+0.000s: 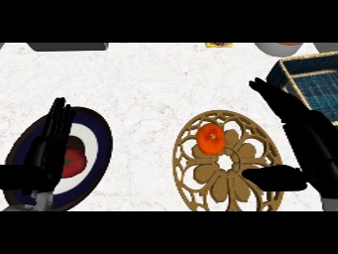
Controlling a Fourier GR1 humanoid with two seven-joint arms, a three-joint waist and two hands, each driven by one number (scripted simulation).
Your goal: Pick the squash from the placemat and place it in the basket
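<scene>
- The squash [211, 137], a small orange round thing, lies on the left far part of the tan openwork placemat [253, 195], near the middle of the counter [149, 79]. No hand touches it, so the pick has not begun.
- The basket [297, 88], dark blue and woven, stands at the far right, well apart from the squash, and nothing shows inside it. Both steps of the task, the lift and the placing, are judged still to do.
- The right hand [303, 126] shows at the right, between placemat and basket, its fingers straight and held together pointing far-left, the thumb stuck out over the mat's near right edge. It holds nothing.
- The left hand [43, 154] rests at the near left over a round plate [102, 144] with dark blue and white rings, fingers straight and together, thumb out to the left. A red thing [75, 161] lies on that plate, partly hidden by it.
- At the far edge, a grey block [67, 46] and a pale bowl [274, 48] show only in part.
</scene>
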